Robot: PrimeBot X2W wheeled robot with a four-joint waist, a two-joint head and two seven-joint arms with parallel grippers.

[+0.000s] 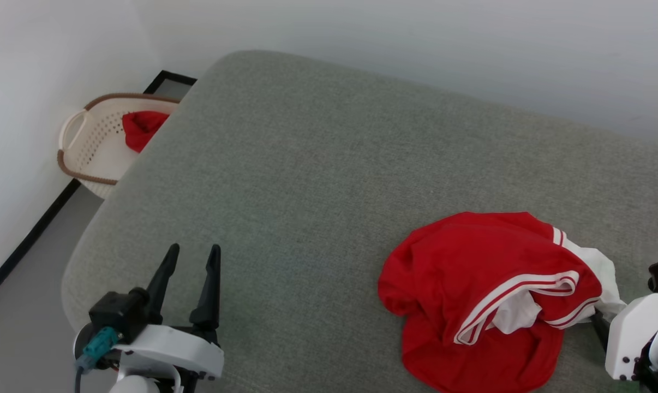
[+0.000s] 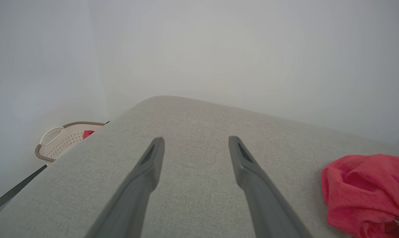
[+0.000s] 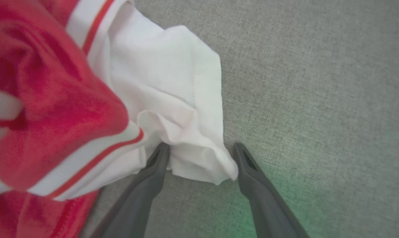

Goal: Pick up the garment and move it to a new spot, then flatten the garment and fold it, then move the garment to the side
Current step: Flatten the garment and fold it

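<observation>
The garment [image 1: 471,284] lies crumpled at the lower right of the grey cushioned surface [image 1: 318,164], bright red with white panels and striped trim. In the right wrist view its white end panel [image 3: 173,99] bulges between my right gripper's [image 3: 201,150] open fingers, which straddle the fold's lower edge. Only the right arm's pale wrist [image 1: 634,333], its black camera housing and part of a black finger are seen from the head camera, beside the garment's white corner. My left gripper [image 1: 193,252] stands open over bare cushion at the lower left, far from the garment [image 2: 368,195], nothing between its fingers [image 2: 153,158].
A cream perforated laundry basket [image 1: 89,136] with a brown rim sits on the floor off the cushion's far left corner, holding a small plain red cloth [image 1: 141,126]. White walls close the back and left. Grey floor [image 1: 23,327] runs along the cushion's left edge.
</observation>
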